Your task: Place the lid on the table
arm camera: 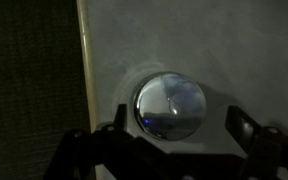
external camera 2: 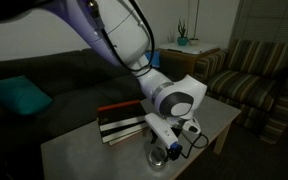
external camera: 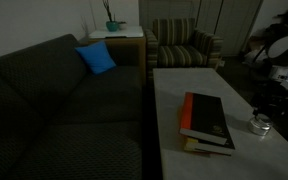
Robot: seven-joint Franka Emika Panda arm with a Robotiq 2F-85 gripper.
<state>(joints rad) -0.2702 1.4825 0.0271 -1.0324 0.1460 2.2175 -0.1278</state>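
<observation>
The lid is a small round shiny silver piece lying flat on the pale table. In the wrist view it sits between my two dark fingers and a little ahead of them. My gripper is open, and both fingers stand apart from the lid's rim. In both exterior views the lid lies near the table's edge, beside the book stack. My gripper hangs just above it. The table is long and low.
A red-and-black book stack lies on the table close to the lid. A dark sofa with a blue cushion runs along one side. A striped armchair and a side table with a plant stand beyond.
</observation>
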